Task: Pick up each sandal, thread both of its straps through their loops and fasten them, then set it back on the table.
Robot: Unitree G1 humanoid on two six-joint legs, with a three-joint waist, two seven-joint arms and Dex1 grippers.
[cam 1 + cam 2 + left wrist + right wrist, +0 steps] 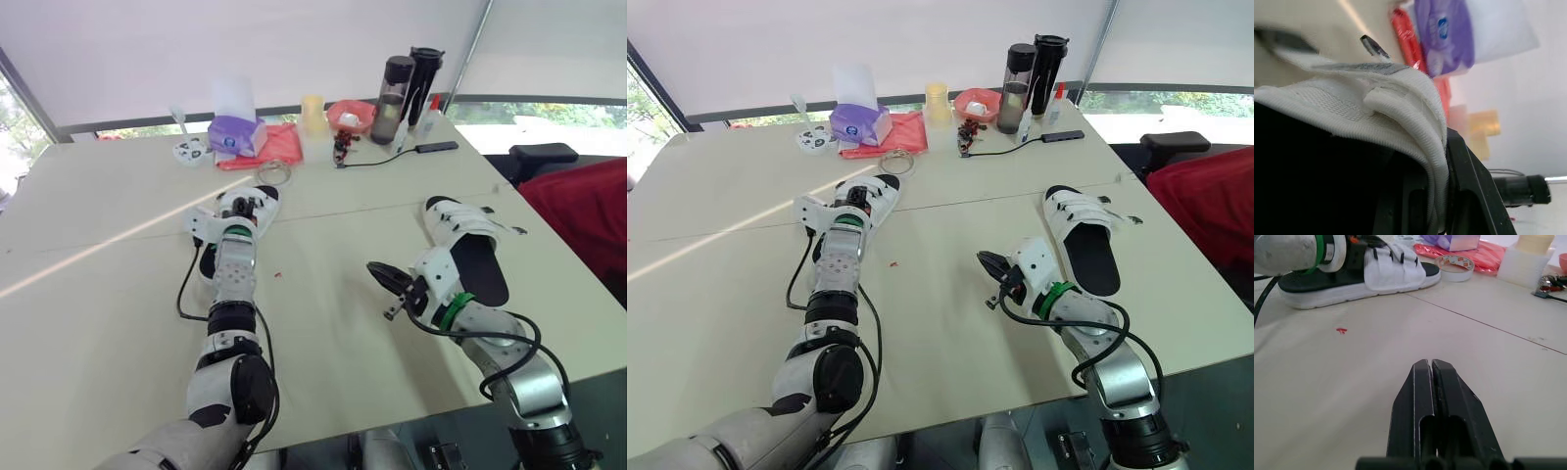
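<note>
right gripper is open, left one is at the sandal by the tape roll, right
No: the right gripper is shut, fingers pressed together, as the right wrist view shows. The left gripper is at the sandal by the tape roll.

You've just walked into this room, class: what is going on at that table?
A humanoid robot is working on a pair of sandals. Its left gripper is closed on a white strap of one sandal, which lies on the table. The right gripper is shut and empty, low over the tabletop. The other sandal lies flat beside the right arm, untouched.
</note>
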